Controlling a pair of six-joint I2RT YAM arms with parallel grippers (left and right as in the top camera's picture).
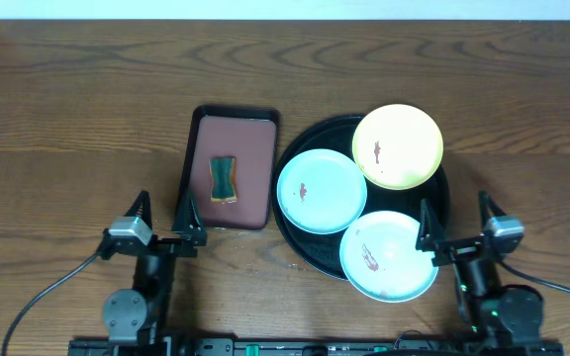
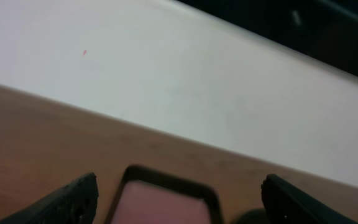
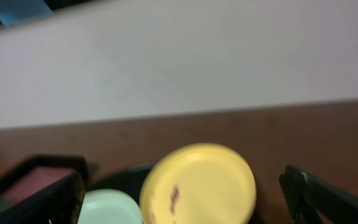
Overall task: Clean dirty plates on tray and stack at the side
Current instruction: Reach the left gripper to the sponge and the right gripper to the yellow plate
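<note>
Okay, looking down at the big black tray (image 1: 310, 252) right of centre on the wood tabletop (image 1: 87, 99), with all three dishes crammed on it. Got the yellow plate (image 1: 397, 146) at the far side with a small red-brown smear. Got one mint plate (image 1: 322, 191) at the left, poking over the rim, tiny red spot in the middle. Got the other mint plate (image 1: 389, 255) nearest the robot, hanging over the near rim, wearing the biggest smear. Can't tell whether the edges overlap or just touch.

Left of that, spotting a reddish-brown rectangular tray (image 1: 245, 148) with a greenish sponge (image 1: 224, 178) lying in it.

Seeing the left gripper (image 1: 166, 206) near that tray's near left corner, jaws spread wide, gripping nothing. Same deal with the right gripper (image 1: 454, 210): jaws wide apart, empty, one finger over the near mint plate's right edge from above, can't tell if touching
</note>
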